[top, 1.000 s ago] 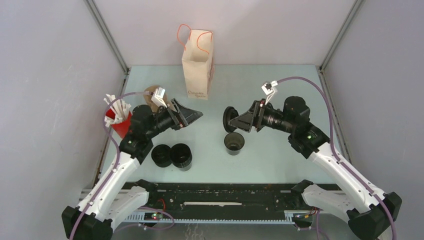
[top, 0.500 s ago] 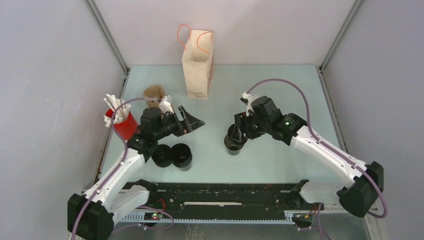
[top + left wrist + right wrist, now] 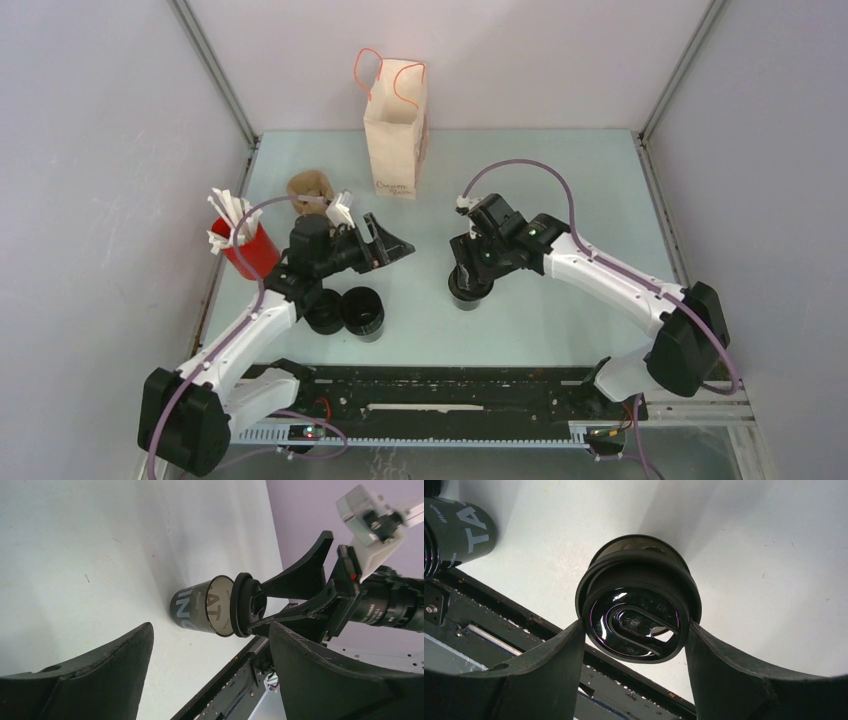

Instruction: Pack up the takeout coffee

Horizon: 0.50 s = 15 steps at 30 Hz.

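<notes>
- At mid-table, we hold the lid (image 3: 639, 625) in our right gripper (image 3: 470, 262), jaws clamped on its rim, just over the open coffee cup (image 3: 192, 611), so it can press on squarely.
- Our left gripper (image 3: 392, 242) hangs nearby, jaws spread and empty, probably to steady the cup.

The pale mint-green worktop (image 3: 560, 200) carries six things. An off-white paper bag with orange cord handles (image 3: 395, 135) stands upright at the back centre. Near the left edge, a brown moulded-pulp carrier (image 3: 305, 186) sits behind a red cup of white sticks (image 3: 250, 256). Towards the near edge, a small black cylindrical cup (image 3: 322, 312) touches a second black cup (image 3: 364, 312). A third black cup (image 3: 464, 292) stands apart, right of centre.
</notes>
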Available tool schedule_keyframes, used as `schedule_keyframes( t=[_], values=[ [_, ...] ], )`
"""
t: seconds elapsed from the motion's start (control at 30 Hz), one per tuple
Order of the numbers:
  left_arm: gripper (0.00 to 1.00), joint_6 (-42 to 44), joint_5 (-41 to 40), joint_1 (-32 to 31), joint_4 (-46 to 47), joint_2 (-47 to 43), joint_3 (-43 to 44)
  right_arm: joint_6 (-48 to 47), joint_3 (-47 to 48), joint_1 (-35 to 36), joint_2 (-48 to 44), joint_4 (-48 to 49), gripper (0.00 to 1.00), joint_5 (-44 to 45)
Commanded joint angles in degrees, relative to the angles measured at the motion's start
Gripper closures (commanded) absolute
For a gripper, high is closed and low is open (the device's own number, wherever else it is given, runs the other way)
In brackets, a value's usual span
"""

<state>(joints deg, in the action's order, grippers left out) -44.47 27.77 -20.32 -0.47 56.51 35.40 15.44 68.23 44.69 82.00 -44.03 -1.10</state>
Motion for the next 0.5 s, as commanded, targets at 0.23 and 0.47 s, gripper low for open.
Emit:
schedule_keyframes(
  t=[0.23,0.47],
  values=[
    [0.10,3.6,1.1,-2.8,3.0,3.3,0.5,-2.5,8.6,0.8,5.5,-5.4,0.33,1.1],
    [0.10,3.9,0.5,-2.8,2.7,3.6,0.3,-2.7,11.2,1.7,8.1,-8.4,0.33,1.1]
  ],
)
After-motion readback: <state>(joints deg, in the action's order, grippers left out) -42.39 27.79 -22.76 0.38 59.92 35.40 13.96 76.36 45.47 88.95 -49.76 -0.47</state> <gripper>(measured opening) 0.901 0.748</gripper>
